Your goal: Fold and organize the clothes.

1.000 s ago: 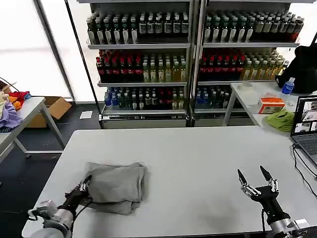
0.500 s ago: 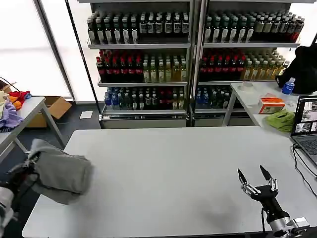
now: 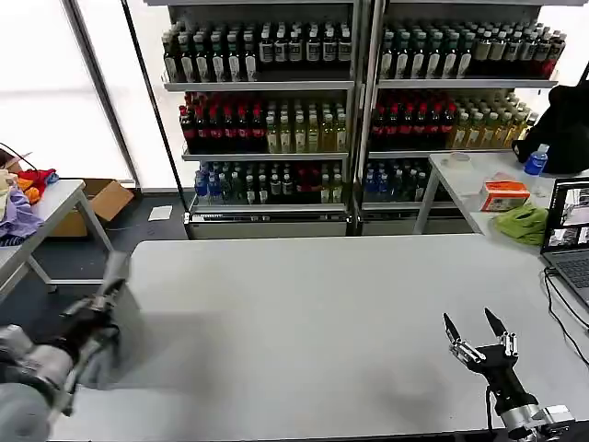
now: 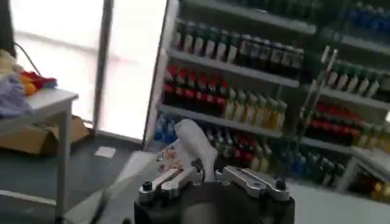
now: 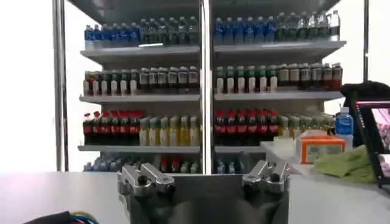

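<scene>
Off the left edge of the white surface (image 3: 322,322), my left hand (image 3: 92,322) pinched the folded grey cotton shirt (image 4: 195,141) clear of the top, I judged to turn it over. My right hand (image 3: 479,341) idled near-right, fingers spread.
</scene>
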Tool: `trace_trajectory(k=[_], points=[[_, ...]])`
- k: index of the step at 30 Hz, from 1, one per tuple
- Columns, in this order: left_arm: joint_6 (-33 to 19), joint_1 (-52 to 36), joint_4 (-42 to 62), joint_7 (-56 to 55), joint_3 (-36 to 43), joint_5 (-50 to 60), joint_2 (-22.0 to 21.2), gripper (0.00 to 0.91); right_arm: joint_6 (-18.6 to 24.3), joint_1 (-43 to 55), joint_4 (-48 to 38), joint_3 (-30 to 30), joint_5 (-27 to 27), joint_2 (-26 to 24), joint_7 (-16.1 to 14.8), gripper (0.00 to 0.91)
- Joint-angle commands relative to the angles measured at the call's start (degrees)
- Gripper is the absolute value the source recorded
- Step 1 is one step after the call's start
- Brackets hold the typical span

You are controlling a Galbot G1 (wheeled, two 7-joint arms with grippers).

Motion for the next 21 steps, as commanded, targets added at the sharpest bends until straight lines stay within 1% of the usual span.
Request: trace_trajectory(k=[1, 3, 5, 8, 10, 12, 13, 14, 15, 16, 17, 19, 20, 21], points=[[-5.0, -11.5, 4.5, -7.1, 52.2, 20.4, -9.0, 0.0, 0.3, -1.1, 0.1, 0.7, 0.0, 0.1, 0.0, 0.907], [-7.0, -15.1, 5.1, -10.2, 58.6, 18.6, -9.7, 0.0, 0.2, -1.6, 0.4, 0.5, -0.2, 0.4, 0.0, 0.907], [-7.7, -18.9, 5.4, -10.5, 63.3, 16.7, -9.5, 0.0, -0.1, -2.1, 0.9, 0.1, -0.4, 0.5, 0.1, 0.907], [-8.2, -23.7, 7.4, -11.9, 65.6, 13.5, -10.8, 0.0, -1.1, -2.9, 2.3, -0.8, -0.2, 0.8, 0.5, 0.907], [-8.7, -27.4, 8.9, -14.5, 65.7, 10.3, -12.4, 0.0, -3.5, -3.8, 4.3, -2.0, 1.5, 1.0, 1.2, 0.907], [-9.0, -29.4, 9.7, -15.3, 65.5, 6.5, -13.6, 0.01, -5.5, -4.3, 5.8, -3.4, 2.8, 1.2, 2.0, 0.907], [-9.3, -30.3, 10.3, -15.9, 65.0, 5.2, -14.5, 0.05, -6.9, -4.6, 6.4, -4.3, 2.8, 1.2, 2.6, 0.907], [-9.2, -30.8, 10.6, -15.9, 64.7, 5.0, -15.0, 0.312, -7.7, -4.7, 6.6, -5.0, 2.6, 1.2, 2.7, 0.907], [-9.3, -31.3, 11.0, -15.9, 64.1, 5.0, -15.4, 0.907, -8.2, -4.7, 6.9, -6.2, 2.6, 1.2, 2.9, 0.907], [-10.2, -31.6, 11.1, -15.6, 63.3, 4.7, -16.0, 0.907, -8.8, -4.7, 7.1, -7.0, 2.8, 1.1, 3.3, 0.907], [-10.6, -31.8, 11.0, -15.5, 63.1, 4.5, -16.2, 0.907, -11.3, -4.7, 7.6, -8.2, 3.1, 0.9, 4.3, 0.907], [-11.2, -32.1, 10.5, -14.5, 60.7, 4.1, -17.2, 0.907, -13.4, -4.3, 8.6, -11.2, 3.2, 0.6, 5.3, 0.907], [-11.5, -32.2, 10.5, -14.5, 60.3, 4.5, -17.3, 0.907, -14.0, -4.3, 8.8, -11.6, 3.4, 0.6, 5.5, 0.907], [-12.8, -32.4, 10.9, -14.3, 58.5, 7.5, -18.1, 0.907, -16.0, -3.7, 9.3, -13.2, 4.1, 0.5, 6.2, 0.907]])
